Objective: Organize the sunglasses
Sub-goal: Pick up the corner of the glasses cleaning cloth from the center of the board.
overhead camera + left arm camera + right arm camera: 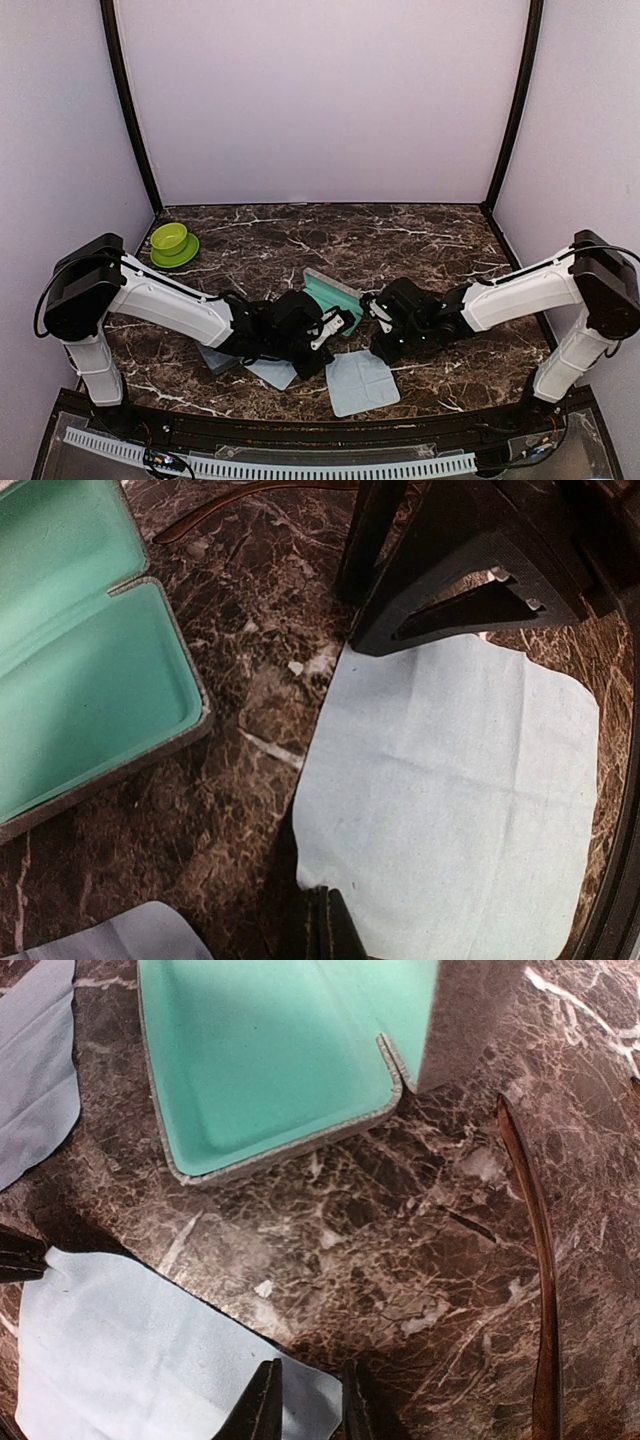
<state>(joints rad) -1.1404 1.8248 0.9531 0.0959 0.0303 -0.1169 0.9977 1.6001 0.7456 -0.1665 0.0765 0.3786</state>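
Risk, as we judged it: both pincers crowded over one cloth [450,780], each in the other's way, so a clash or a dragged cloth seemed likely. Left gripper [322,930] was pressed together at the cloth's edge. Right gripper [308,1405] stood narrowly parted, pinching nothing. Sunglasses [535,1260] showed only a brown temple on the marble table [400,235] near the open case [270,1050]. Second cloth [272,372] lay left, green bowl [172,243] far left.

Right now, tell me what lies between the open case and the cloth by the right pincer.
Nothing but bare marble table between the case and the cloth; the right wrist view shows it.
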